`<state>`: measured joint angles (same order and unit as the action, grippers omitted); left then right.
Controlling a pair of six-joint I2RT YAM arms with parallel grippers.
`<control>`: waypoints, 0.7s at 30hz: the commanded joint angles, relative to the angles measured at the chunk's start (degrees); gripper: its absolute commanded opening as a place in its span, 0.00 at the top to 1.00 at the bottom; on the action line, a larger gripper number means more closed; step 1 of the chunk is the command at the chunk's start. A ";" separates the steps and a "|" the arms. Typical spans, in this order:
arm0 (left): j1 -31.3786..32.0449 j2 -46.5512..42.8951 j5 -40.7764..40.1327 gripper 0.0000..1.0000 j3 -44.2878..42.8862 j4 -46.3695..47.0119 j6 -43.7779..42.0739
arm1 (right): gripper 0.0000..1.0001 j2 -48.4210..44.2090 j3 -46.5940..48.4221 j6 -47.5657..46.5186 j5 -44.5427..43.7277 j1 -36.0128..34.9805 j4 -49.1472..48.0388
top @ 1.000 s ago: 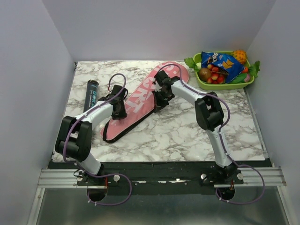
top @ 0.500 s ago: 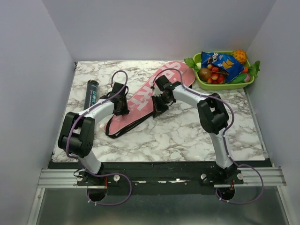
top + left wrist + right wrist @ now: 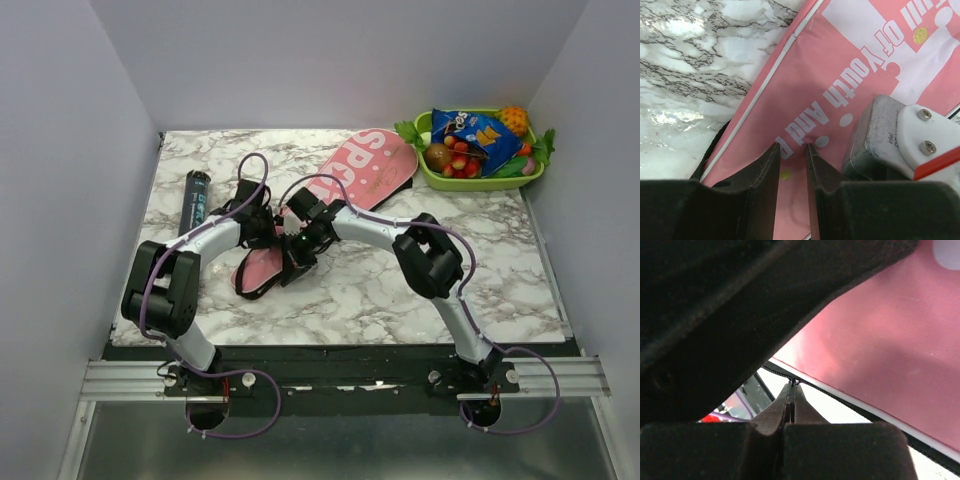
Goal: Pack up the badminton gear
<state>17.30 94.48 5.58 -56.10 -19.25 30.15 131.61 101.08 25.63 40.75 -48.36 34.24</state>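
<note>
The long pink racket bag (image 3: pixel 365 170) with white lettering lies slantwise on the marble table, its narrow end near me. My left gripper (image 3: pixel 265 228) is at the bag's narrow part, and in its wrist view the jaws (image 3: pixel 792 147) are slightly apart over the pink fabric (image 3: pixel 840 75). My right gripper (image 3: pixel 296 258) is at the bag's right edge near the narrow end. Its jaws (image 3: pixel 792 387) are shut on the small zipper pull (image 3: pixel 796 382) on the black zipper line below the pink side (image 3: pixel 880 340). The dark blue-labelled tube (image 3: pixel 195 200) lies left of the bag. Rackets and shuttlecocks are out of sight.
A green tray (image 3: pixel 480 184) of fruit and snack bags stands at the far right corner. The bag's black strap (image 3: pixel 246 287) loops out at the narrow end. My right wrist's grey camera housing (image 3: pixel 890 135) sits right beside my left fingers. White walls enclose the table.
My right gripper has travelled down the bag's right edge from its wide part to near the narrow end, holding the zipper pull. The bag has slid toward the far right. My left gripper has barely moved.
</note>
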 commanded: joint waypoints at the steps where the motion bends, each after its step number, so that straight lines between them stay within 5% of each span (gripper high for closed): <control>1: 2.12 -0.07 8.82 0.66 4.06 -0.88 0.87 | 0.99 1.63 -2.19 5.31 9.09 -2.88 -1.98; 15: 3.44 -21.77 4.79 0.58 8.54 -15.82 -1.15 | 0.99 -13.83 -27.06 9.35 0.30 0.37 -10.86; 21: 4.49 -23.99 11.02 0.57 11.79 -16.00 -3.08 | 0.99 -17.08 -34.71 9.79 -3.66 2.04 -12.70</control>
<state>20.82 70.78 10.70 -46.81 -32.56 29.08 116.33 70.04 33.45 42.06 -47.48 23.35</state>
